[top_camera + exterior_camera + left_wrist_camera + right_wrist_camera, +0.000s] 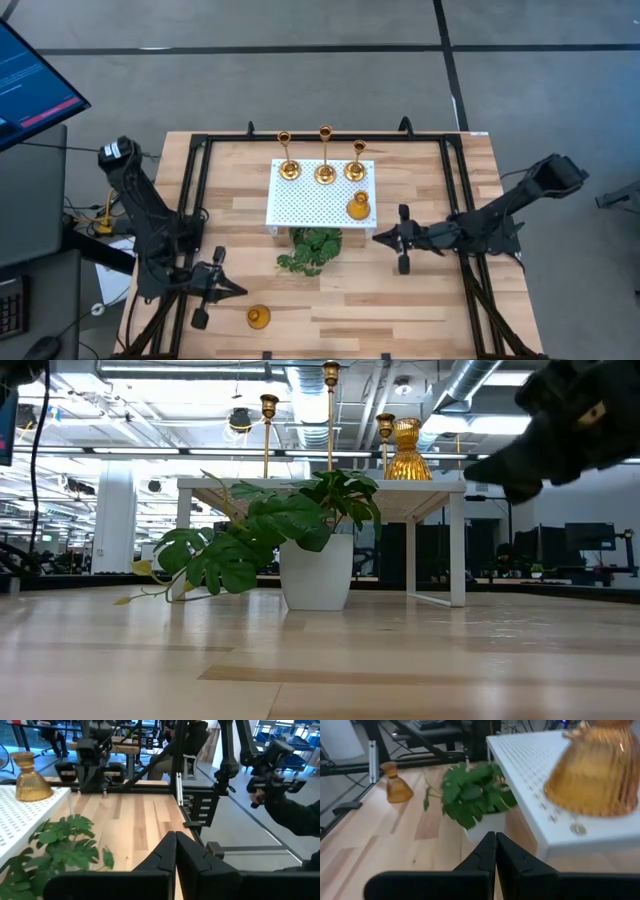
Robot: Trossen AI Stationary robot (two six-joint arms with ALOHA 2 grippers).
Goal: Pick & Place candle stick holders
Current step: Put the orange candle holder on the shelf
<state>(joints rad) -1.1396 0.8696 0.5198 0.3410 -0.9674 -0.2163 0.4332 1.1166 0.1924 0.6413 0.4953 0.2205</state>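
You have four candle stick holders already on the white perforated platform (315, 200) in the middle of the high view: three tall ones along its upper edge, the left tall holder (288, 168), the middle tall holder (325, 170) and the right tall holder (356, 168), plus a squat amber holder (359, 205) near the platform's right edge. The one still to fetch is the second squat holder (258, 317), standing alone on the bare table (400, 310) at lower centre-left, just right of the left gripper (236, 289), below the green plant (312, 250). Both pincers are clenched on nothing: in each wrist view the fingers meet in a point, and the right gripper (378, 237) hangs just right of the platform, close to the amber holder there. Judge the loose holder as small, rigid and probably light, with a glossy ribbed skirt that flares outward; a glossy surface like that will likely slip under flat pads. You would do best to part the left fingers and take it around the narrow neck above the flare, where the jaws cannot slide up. It looks like glass or polished metal, so squeeze moderately and set it down upright without knocking the thin-stemmed ones, which should tip easily.
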